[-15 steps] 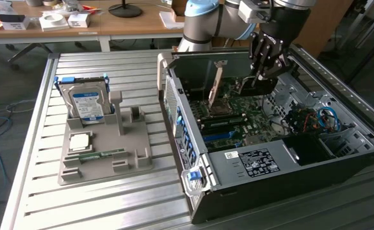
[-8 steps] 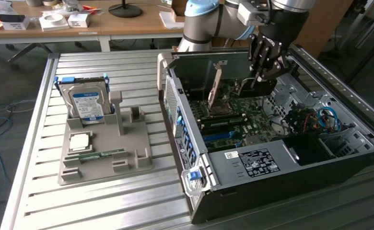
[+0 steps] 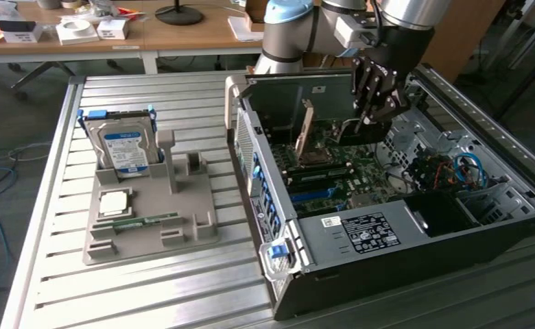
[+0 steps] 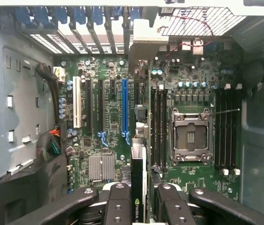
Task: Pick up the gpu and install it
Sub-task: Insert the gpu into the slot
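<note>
The open computer case (image 3: 450, 233) lies on its side on the slatted metal table (image 3: 158, 288), and the arm reaches down into it over the motherboard (image 4: 108, 140). The gripper (image 4: 143, 199) is closed on the gpu (image 4: 138, 178). The wrist view shows the card edge-on, a thin dark slab pinched between the two inner fingers and running away from them toward the rear slot openings (image 4: 89, 28). It hangs lengthwise just beside the long blue slot (image 4: 124, 105), between that slot and the memory slots (image 4: 159, 126). I cannot tell whether its lower edge touches the board. To do this step well, I judge that the card must stay square to the board and parallel to its slot. Its metal end bracket should line up with a rear opening, so that the connector edge meets the slot along its whole length rather than at one corner. Any push should run straight down through the grip, because a tilt could make the thin card slip or bind. Room is tight along the card's flanks, with the blue slot's ridge on one side and the memory slots and open CPU socket (image 4: 190, 136) on the other. The cable bundle (image 4: 52, 140) and small heat sink (image 4: 101, 167) are well apart from it. Above the board the case is open, so the arm has free room upward. The case walls close in at the rear and sides.
</note>
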Robot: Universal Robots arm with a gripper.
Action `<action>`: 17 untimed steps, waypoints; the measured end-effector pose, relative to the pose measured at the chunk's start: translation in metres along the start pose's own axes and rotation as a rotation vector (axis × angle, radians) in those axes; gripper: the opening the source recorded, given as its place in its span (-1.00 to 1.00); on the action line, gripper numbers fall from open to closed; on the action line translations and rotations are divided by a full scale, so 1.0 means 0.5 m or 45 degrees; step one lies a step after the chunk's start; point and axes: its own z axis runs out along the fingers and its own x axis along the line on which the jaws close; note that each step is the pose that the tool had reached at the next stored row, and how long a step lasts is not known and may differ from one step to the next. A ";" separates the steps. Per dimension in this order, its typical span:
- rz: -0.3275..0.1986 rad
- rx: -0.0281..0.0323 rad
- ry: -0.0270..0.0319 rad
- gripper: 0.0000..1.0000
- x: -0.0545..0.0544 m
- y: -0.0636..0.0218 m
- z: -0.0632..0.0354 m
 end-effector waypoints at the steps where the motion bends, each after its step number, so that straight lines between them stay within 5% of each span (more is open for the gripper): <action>1: 0.000 0.0000 0.0000 -0.47 0.000 0.001 0.004; 14: -0.001 0.0012 -0.0019 -0.47 0.021 0.013 0.008; 17: 0.000 0.0031 -0.0070 -0.47 0.027 0.016 0.008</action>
